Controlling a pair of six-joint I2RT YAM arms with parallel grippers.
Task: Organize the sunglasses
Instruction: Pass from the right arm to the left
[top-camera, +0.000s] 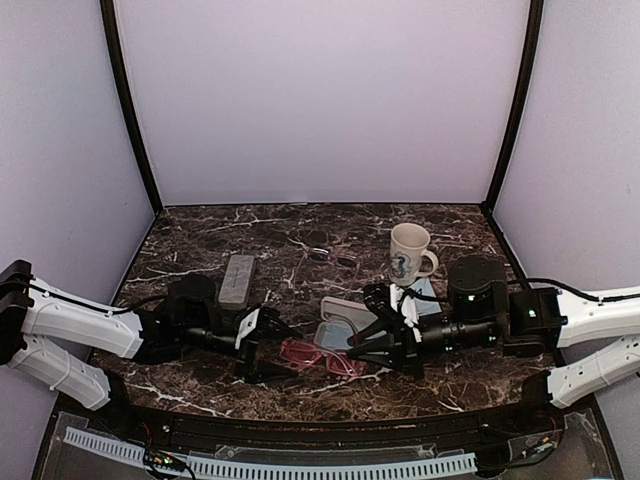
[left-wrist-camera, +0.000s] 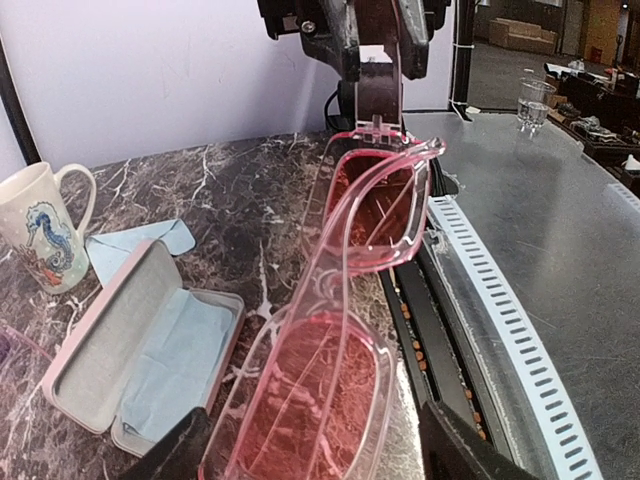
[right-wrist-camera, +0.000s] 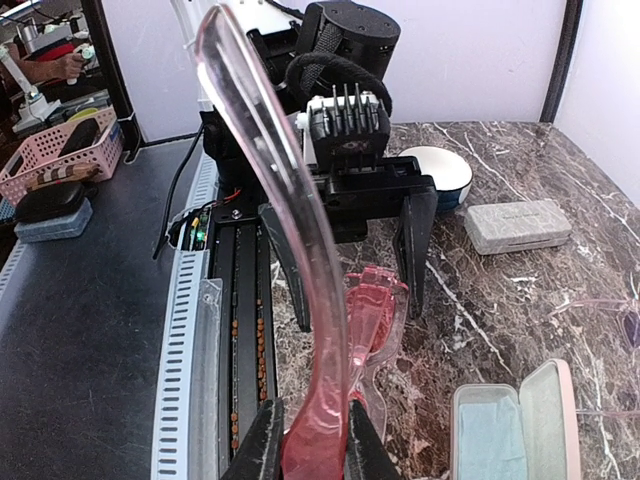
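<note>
Your red-pink sunglasses (left-wrist-camera: 350, 330) are a chunky, see-through frame with rosy tinted lenses. One temple is swung out and the front is tilted. They sit near the front edge of the counter (top-camera: 200, 235), between the two claws and just in front of the open pink case (top-camera: 345, 312), which has a light blue cloth (left-wrist-camera: 175, 360) lying in it.

Your right claw (right-wrist-camera: 312, 445) is clamped on the end of the swung-out temple, which rises from its fingers in a long curve. Your left claw (left-wrist-camera: 315, 455) stands apart, with one finger (left-wrist-camera: 175, 450) on each side of the near lens and a gap showing on both sides.

The dark sunglasses (top-camera: 333, 258) lie farther back at mid-counter, left of the mug (top-camera: 410, 253) and right of the closed grey case (top-camera: 237, 278), well apart from both claws.

Here is what you cannot read well:
- The thin dark frame almost vanishes against the veined marble, so you cannot tell whether it is folded.
- The left wrist view cuts off the bottom of the near pink lens.
- The right wrist view cuts off that claw's fingers at the lower edge.
- From above, the arms cover part of the pink pair, and you cannot tell whether the frame touches the counter.
</note>
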